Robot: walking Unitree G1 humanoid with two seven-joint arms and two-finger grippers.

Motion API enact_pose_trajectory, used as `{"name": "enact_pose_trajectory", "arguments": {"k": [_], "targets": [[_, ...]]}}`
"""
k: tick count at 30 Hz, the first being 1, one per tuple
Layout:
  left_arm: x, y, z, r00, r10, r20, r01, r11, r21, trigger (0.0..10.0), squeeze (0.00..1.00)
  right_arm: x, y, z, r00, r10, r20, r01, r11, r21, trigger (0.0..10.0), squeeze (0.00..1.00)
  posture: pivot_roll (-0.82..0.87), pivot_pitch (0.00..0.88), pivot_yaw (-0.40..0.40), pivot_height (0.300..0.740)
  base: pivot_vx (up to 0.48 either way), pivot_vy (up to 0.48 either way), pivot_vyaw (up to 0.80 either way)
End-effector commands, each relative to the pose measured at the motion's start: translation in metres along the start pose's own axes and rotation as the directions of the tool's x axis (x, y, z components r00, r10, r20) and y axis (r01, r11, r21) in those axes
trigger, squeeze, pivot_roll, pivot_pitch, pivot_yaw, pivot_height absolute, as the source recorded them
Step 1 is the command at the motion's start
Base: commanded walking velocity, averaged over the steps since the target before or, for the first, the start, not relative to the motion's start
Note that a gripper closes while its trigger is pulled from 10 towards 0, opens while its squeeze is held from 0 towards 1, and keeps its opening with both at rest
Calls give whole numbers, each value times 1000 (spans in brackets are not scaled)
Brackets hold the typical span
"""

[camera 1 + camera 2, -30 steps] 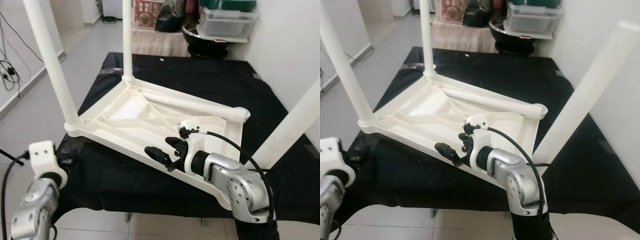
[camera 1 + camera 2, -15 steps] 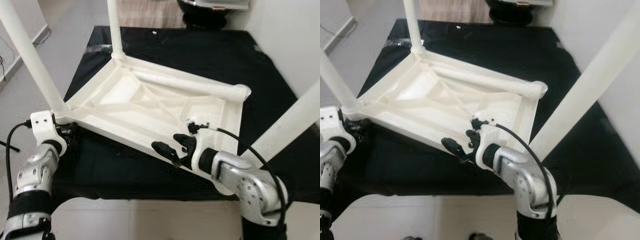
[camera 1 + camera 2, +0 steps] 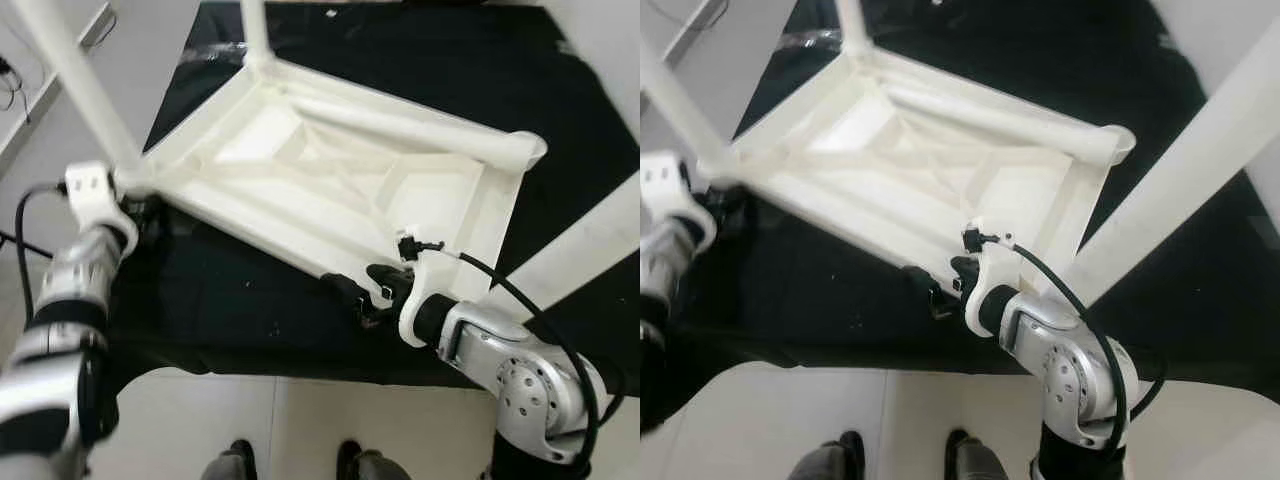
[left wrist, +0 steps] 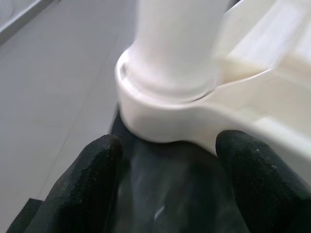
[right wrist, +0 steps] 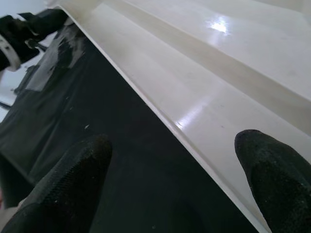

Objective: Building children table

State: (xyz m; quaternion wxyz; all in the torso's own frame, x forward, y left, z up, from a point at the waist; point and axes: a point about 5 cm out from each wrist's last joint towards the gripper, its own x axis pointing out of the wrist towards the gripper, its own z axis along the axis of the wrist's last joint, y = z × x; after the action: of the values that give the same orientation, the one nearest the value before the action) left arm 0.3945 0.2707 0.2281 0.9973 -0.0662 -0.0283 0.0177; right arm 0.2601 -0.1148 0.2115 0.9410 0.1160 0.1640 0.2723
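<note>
**A:** Why was the children's table (image 3: 330,170) laid upside down on the worktop (image 3: 560,110)?

**B:** So that the leg sockets faced up, it may be judged. Legs had been fitted into the corners; one leg (image 3: 80,85) rose from the corner socket (image 4: 165,104) just ahead of the left hand (image 4: 167,187), and another leg (image 3: 585,250) slanted up beside the right arm. A further leg was seen at the corner farthest from both hands.

**A:** How were the hands set?

**B:** The left hand was held wide, its two black fingers (image 4: 85,187) spread to either side of that rounded socket, close beneath it but not seen to be touching. The right hand (image 3: 365,295) was also held wide, with nothing in it; one finger lay under the near rim of the table, over the dark cloth, and the other above the rim. A grip on the edge seemed to be prepared, perhaps so the table could be lifted or turned.

**A:** And the materials?

**B:** The table was made of cream plastic, smooth and glossy, with highlights caught along the rim. Its underside was ribbed, the stiffening ribs crossing diagonally inside a raised border. The legs were plain round tubes, and the sockets were thick collars. The worktop was covered with a black cloth, slightly dusty, and the finger pads (image 5: 272,174) looked rough and grainy, which should help on such slick plastic.
</note>
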Motion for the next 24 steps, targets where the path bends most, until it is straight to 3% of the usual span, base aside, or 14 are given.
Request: {"name": "enact_pose_trajectory", "arguments": {"k": [1, 5, 7, 8, 10, 11, 13, 14, 18, 24], "targets": [[3, -8, 8, 998, -54, 39, 54, 998, 13, 10000, 0, -4, 0, -1, 1000, -8, -2, 8, 1000, 8, 10000, 0, -201, 339, -49, 740, 0, 0, 0], [16, -51, 26, 959, -264, 101, 270, 962, -44, 10000, 0, -5, 1, 5, 1000, -21, 17, 20, 1000, 18, 10000, 0, -207, 339, -43, 740, 0, 0, 0], [17, -82, 27, 891, -438, 120, 449, 889, -84, 10000, 0, -5, 2, 5, 1000, -22, 20, 22, 1000, 19, 10000, 0, -202, 337, -42, 740, 0, 0, 0], [17, -82, 27, 891, -438, 120, 449, 889, -84, 10000, 0, -5, 2, 5, 1000, -22, 20, 22, 1000, 19, 10000, 0, -202, 337, -42, 740, 0, 0, 0], [13, -111, 20, 783, -613, 109, 621, 781, -69, 10000, 0, -4, 5, 5, 1000, -18, 22, 17, 1000, 21, 10000, 0, -199, 332, -41, 740, 0, 0, 0], [13, -111, 20, 783, -613, 109, 621, 781, -69, 10000, 0, -4, 5, 5, 1000, -18, 22, 17, 1000, 21, 10000, 0, -199, 332, -41, 740, 0, 0, 0], [8, -126, 10, 694, -716, 75, 720, 693, -42, 10000, 0, -2, 8, 6, 1000, -11, 26, 10, 1000, 12, 10000, 0, -193, 323, -37, 740, 0, 0, 0], [7, -129, 7, 676, -734, 66, 736, 676, -30, 10000, 0, -2, 9, 7, 1000, -5, 31, 5, 1000, 4, 10000, 0, -192, 321, -37, 740, 0, 0, 0], [5, -126, 3, 685, -726, 60, 727, 686, -5, 10000, 0, -2, 8, 10, 1000, -3, 31, 4, 999, -32, 10000, 0, -174, 304, -34, 740, 0, 0, 0], [-11, -119, -4, 658, -748, 89, 749, 662, 29, 10000, 0, -3, -6, 23, 999, -34, 36, 38, 994, -104, 10000, 0, -145, 280, -33, 740, 0, 0, 0]]}}
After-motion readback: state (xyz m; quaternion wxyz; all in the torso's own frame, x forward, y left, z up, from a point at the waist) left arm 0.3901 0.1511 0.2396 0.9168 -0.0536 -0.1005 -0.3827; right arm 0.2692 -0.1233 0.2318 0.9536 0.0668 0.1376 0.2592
